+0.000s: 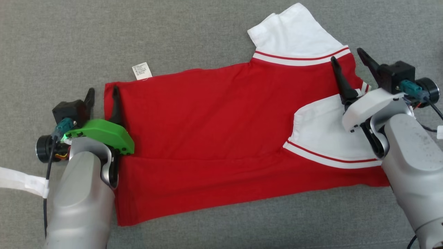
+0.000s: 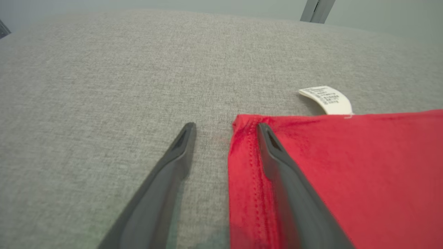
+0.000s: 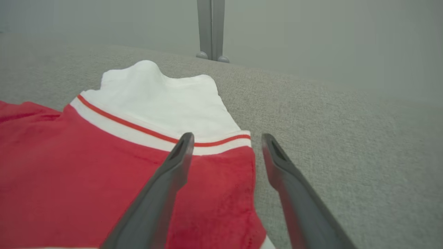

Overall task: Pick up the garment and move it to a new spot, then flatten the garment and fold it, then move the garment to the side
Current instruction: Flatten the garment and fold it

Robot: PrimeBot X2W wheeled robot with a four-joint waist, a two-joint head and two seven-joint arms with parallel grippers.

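Red shirt (image 1: 214, 138) with white sleeves is lying spread on the grey cloth surface (image 1: 52, 41), one sleeve resting on top of the red and a white label (image 1: 142, 71) poking out at the far edge. Left gripper (image 1: 103, 90) is sitting wide open at the hem corner, one finger over red, one over grey. Right gripper (image 1: 346, 55) is also gaping, straddling the shoulder edge.
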